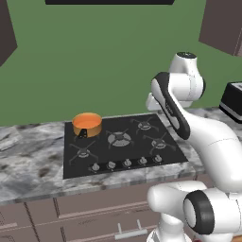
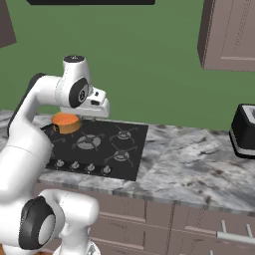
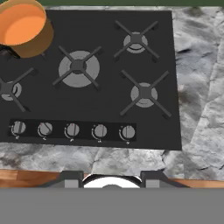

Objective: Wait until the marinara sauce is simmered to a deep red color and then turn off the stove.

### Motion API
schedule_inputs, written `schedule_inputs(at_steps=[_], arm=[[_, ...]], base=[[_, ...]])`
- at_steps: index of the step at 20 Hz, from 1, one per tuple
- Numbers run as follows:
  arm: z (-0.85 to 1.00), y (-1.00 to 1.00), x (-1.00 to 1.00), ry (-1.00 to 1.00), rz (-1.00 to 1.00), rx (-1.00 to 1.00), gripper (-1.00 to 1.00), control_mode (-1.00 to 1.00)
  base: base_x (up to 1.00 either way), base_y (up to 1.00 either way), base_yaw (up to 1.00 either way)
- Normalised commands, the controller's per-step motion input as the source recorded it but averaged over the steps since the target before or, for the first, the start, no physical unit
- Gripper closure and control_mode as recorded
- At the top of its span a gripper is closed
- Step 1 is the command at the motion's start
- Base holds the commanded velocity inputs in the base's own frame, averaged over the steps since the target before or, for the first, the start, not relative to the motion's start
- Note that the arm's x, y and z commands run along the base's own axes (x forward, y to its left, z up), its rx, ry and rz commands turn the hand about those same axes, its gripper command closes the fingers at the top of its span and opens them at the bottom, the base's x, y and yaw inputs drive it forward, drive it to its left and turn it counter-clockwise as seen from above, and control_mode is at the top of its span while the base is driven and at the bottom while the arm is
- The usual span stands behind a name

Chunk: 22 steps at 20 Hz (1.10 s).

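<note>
Orange marinara sauce at stove's back-left burner, well apart from raised fingers, spread unclear.

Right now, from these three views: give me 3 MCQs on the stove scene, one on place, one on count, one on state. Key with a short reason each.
1. Where does the pot of marinara sauce sit on the stove?
A. centre burner
B. back-left burner
C. front-right burner

2. How many silver knobs run along the stove's front edge?
A. three
B. four
C. five

3. What colour is the sauce at this moment?
A. bright orange
B. deep red
C. dark brown

Key: 1 B, the orange pot stands at the cooktop's far left corner in the left base view. 2 C, the hand view shows five knobs in one row. 3 A, the liquid surface reads bright orange in the hand view, not yet deep red, so the knob should probably wait.
</note>
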Motion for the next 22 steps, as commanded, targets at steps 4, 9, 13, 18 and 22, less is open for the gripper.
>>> schedule_inputs(at_steps=[4, 9, 13, 18, 22], arm=[[0.00, 0.00, 0.00, 0.01, 0.00, 0.00, -1.00, -1.00], [-0.03, 0.14, -0.06, 0.00, 0.00, 0.00, -1.00, -1.00], [-0.13, 0.19, -0.25, 0.03, 0.07, 0.00, -1.00, -1.00], [0.00, 0.46, -0.03, 0.18, 0.17, -0.01, -1.00, -1.00], [0.00, 0.66, 0.00, 0.26, 0.29, -0.03, -1.00, -1.00]], base=[[0.00, 0.00, 0.00], [0.00, 0.00, 0.00], [0.00, 0.00, 0.00], [0.00, 0.00, 0.00], [0.00, 0.00, 0.00]])
